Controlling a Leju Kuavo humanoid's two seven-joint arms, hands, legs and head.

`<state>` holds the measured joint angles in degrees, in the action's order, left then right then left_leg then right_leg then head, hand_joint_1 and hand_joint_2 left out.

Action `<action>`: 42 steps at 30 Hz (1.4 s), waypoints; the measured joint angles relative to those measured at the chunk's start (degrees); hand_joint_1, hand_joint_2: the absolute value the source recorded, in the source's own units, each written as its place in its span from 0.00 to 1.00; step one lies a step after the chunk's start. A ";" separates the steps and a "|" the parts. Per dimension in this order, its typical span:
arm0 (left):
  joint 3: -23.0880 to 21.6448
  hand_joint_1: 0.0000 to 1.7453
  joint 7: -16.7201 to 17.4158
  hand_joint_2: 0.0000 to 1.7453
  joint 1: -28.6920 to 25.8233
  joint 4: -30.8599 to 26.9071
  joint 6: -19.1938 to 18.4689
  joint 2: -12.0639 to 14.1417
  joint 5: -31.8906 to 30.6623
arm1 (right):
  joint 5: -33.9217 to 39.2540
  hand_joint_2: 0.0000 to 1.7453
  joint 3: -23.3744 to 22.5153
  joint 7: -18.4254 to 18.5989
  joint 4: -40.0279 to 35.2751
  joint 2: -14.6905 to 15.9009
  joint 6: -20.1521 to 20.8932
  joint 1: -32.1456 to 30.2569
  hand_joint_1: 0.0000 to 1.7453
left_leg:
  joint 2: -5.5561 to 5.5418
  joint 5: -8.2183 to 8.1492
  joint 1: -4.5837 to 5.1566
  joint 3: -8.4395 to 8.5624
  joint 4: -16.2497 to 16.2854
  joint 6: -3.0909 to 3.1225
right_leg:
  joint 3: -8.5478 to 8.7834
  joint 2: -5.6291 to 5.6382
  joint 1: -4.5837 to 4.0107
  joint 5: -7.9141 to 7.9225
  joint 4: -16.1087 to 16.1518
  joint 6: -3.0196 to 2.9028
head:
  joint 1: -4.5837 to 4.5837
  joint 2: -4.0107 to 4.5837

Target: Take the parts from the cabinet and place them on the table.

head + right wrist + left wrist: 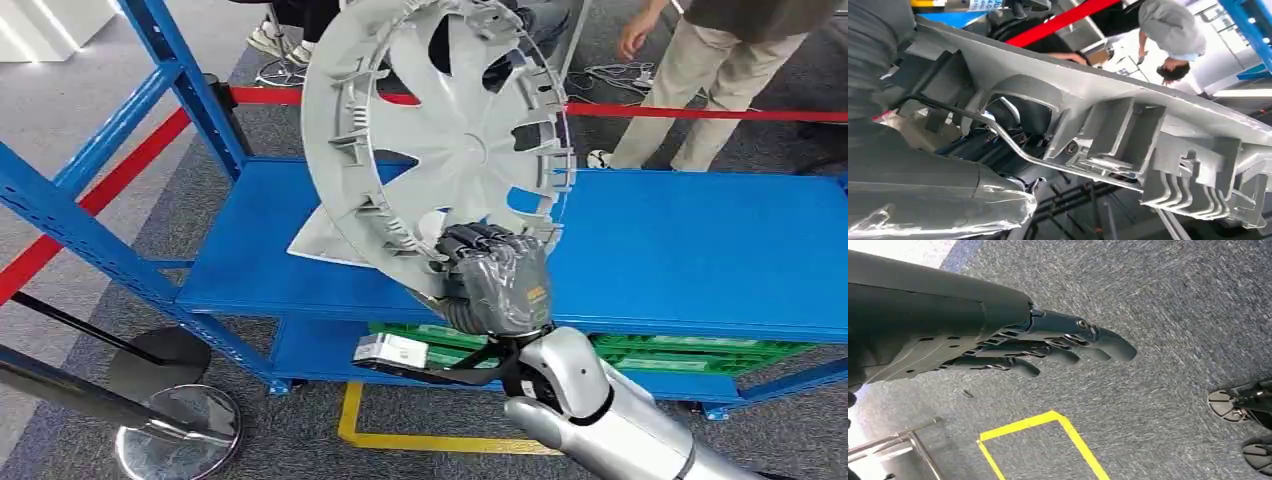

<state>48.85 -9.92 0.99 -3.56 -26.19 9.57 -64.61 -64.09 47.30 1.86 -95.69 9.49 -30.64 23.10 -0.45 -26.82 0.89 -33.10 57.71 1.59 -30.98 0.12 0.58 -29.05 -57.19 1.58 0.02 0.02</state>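
- Head view: the right hand has its fingers wrapped over the lower rim of a grey wheel cover, holding it upright and tilted with its ribbed back towards the camera. The cover hangs above the blue shelf of the rack, apart from it — gripped by the rim, most likely because that edge gives the fingers something to hook. A flat white sheet lies on the shelf behind the cover, green crates sit on the lower level, and a person stands beyond the red barrier tape.
- Left wrist view: the left hand hangs over grey carpet beside a yellow floor mark, fingers stretched out, close together and holding nothing — idle, I judge, since one hand carries the cover.
- Right wrist view: the cover's clips and wire ring sit close against the hand.
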 joint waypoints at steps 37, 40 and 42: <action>5.03 0.00 -0.53 1.00 -0.01 1.88 1.16 0.74 -3.52 | 2.67 1.00 -2.78 -4.18 -1.44 -1.68 -4.70 -4.47 0.94 | 0.25 0.48 -0.34 0.12 -0.65 1.03 | -9.46 -0.07 0.07 -7.59 -18.55 0.57 | 0.26 0.00; 5.16 0.00 -0.53 1.00 -0.01 1.90 1.18 0.66 -3.70 | 2.36 1.00 -3.11 -3.96 -1.44 -1.68 -4.72 -4.58 0.94 | 0.21 0.18 -0.37 0.43 -0.46 0.58 | -3.50 -0.19 0.07 0.31 -5.21 0.05 | 0.28 0.00; 5.36 0.00 -0.53 1.00 -0.05 1.90 1.20 0.66 -3.72 | 2.23 1.00 -3.19 -3.83 -1.46 -1.77 -4.76 -4.57 0.94 | 0.22 -0.07 0.00 -0.01 0.15 -0.03 | -0.97 -0.27 -0.08 0.36 -0.80 -0.20 | 0.28 0.00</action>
<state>54.21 -10.45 0.93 -1.66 -24.98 10.23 -68.32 -61.86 44.11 -1.97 -97.15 7.71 -35.41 18.53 -0.23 -26.89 0.89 -33.11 57.85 1.56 -31.95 -0.15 0.50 -28.69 -57.99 1.38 0.31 0.02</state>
